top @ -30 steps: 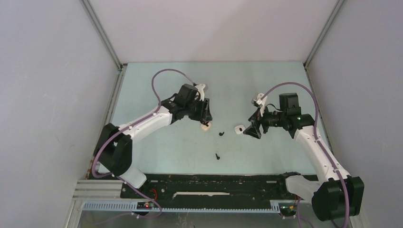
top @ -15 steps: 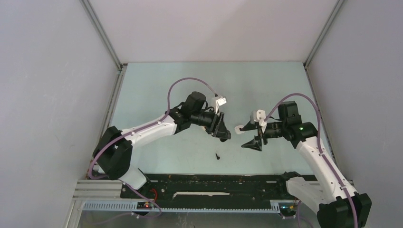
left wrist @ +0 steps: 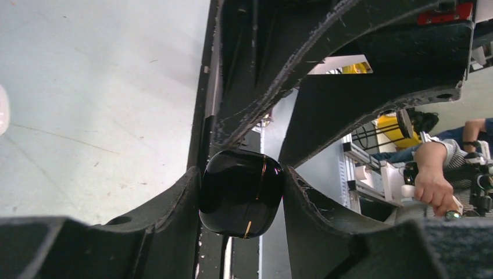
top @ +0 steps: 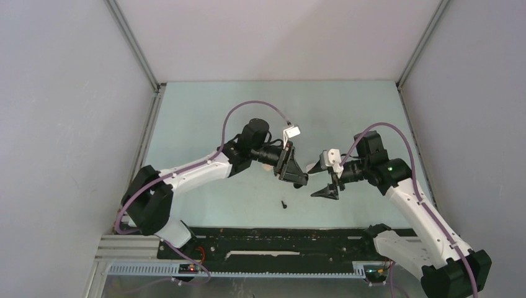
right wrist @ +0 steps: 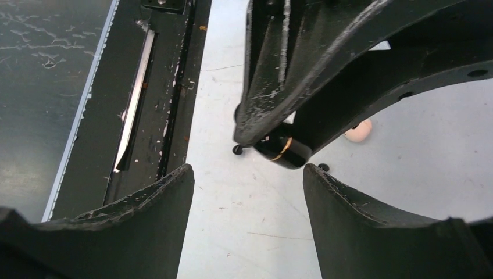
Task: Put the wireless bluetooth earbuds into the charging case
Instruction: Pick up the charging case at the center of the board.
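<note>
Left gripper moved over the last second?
Yes. The left gripper swung right, from left of the black earbud to just right of it.

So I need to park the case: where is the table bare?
Bare: the far table up to the back wall, and left of the left arm. Crowded: the middle, where left gripper with black case faces right gripper, black earbud nearby.

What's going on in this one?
The left arm holds a glossy black charging case between its jaws over the middle of the table. The right arm faces it, jaws open and empty. No earbud is picked up yet; one black earbud lies on the table nearer the bases.
</note>
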Robot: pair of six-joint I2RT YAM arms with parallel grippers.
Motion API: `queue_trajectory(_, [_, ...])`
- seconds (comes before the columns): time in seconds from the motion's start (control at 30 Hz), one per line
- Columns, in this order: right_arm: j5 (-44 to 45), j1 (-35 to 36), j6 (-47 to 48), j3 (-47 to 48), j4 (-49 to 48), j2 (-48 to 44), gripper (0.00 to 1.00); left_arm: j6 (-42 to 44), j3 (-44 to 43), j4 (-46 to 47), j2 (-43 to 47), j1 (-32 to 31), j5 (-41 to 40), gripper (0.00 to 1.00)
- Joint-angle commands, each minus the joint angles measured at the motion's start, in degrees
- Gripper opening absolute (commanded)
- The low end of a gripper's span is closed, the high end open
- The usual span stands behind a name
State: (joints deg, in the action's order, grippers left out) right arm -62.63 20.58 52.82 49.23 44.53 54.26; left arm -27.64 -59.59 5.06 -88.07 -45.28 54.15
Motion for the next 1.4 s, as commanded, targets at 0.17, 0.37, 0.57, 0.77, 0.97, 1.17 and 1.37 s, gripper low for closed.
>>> queue_trajectory(0.17, [-1.81,0.47,-3.51,3.73,-4.89,0.27,0.71,-1.18,0.61,2.67,1.59,-2.21,5.06,0.22])
queue_trajectory(0.37, [-4.51,2.84,-3.44,4.73,-2.53,0.65,0.6,-7.62,2.28,12.39,0.93,-2.9,9.88,0.22])
queue_trajectory(0.57, [-2.5,6.74,0.13,4.73,2.12,1.28,0.46,-15.02,4.32,23.08,0.06,-2.89,12.33,0.22])
queue_trajectory(0.77, [-1.61,8.09,-1.27,4.64,1.17,1.58,0.22,-15.19,4.37,23.11,-0.99,-2.9,11.68,0.29])
queue_trajectory(0.97, [-1.85,7.11,-2.52,4.64,1.0,1.55,0.01,-12.64,4.64,18.47,-0.5,-0.5,5.5,0.45])
queue_trajectory(1.17, [-6.39,2.27,-4.96,4.64,1.34,3.53,0.0,-8.76,7.06,14.52,6.54,6.41,-8.93,0.5])
queue_trajectory(1.37, [-8.5,-2.78,-12.02,4.64,-2.12,8.45,0.0,4.02,15.64,19.15,20.49,5.17,-27.73,0.57])
